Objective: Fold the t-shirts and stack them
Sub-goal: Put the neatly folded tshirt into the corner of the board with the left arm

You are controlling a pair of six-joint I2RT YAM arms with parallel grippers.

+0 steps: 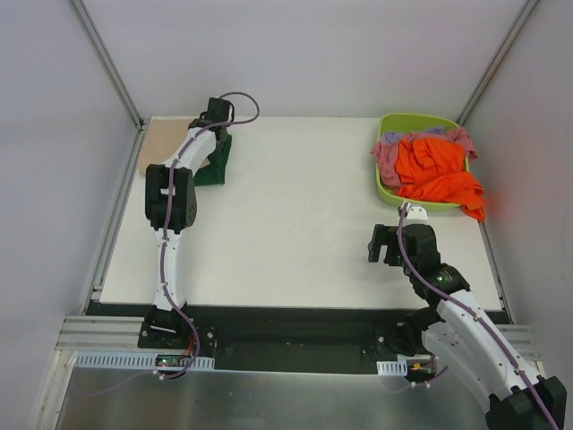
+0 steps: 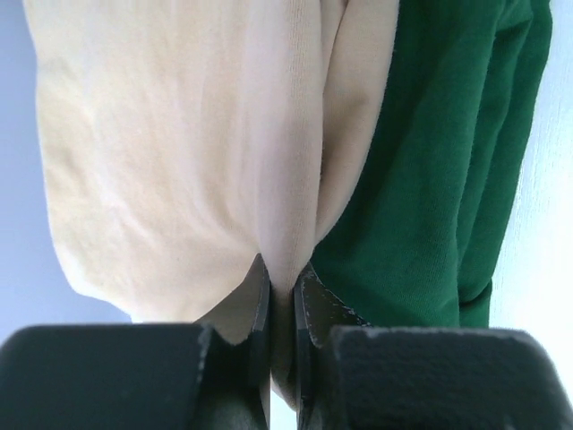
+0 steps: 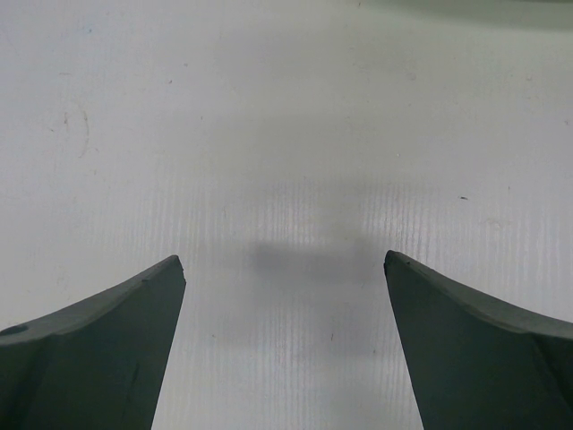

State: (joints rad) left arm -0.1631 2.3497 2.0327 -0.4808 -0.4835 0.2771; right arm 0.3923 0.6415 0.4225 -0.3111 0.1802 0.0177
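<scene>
Beige-tan shirt (image 1: pixel 161 148): it lies in the upper left corner of the top view, at the far left edge of the surface (image 1: pixel 295 206). In my left wrist view it fills the left and middle of the frame, and one fold runs down into my grip.
Dark green shirt (image 1: pixel 217 166): it sits just right of the beige one and touches it, partly under my left arm. It looks folded and fairly flat.
Waiting shirts: the orange shirt (image 1: pixel 439 170), pink shirt (image 1: pixel 385 159) and lilac shirt (image 1: pixel 403 137) are heaped in the lime-green basket (image 1: pixel 394 118) at the upper right. The orange one spills over its near rim.
Left fingers (image 2: pixel 315 313): they are pressed together on a pinched ridge of beige cloth.
Why this hold: I judge that a pinch on a fold lets me drag or lift the beige shirt to square it with the green one. Stacking in the corner leaves the middle free for folding.
Right fingers (image 3: pixel 107 340): they are spread wide with nothing between them, hovering over bare surface at the lower right of the top view.
Why there: they seem parked below the basket, out of my left arm's way, within reach of another shirt.
Progress: with three shirts unfolded in the basket, I judge less than half is done.
Surface detail: it is white and matte, with faint scuffs and a soft shadow under my right fingers.
Room: pale grey walls (image 1: pixel 295 54) close it in, with metal rails (image 1: pixel 107 63) running up the corners.
</scene>
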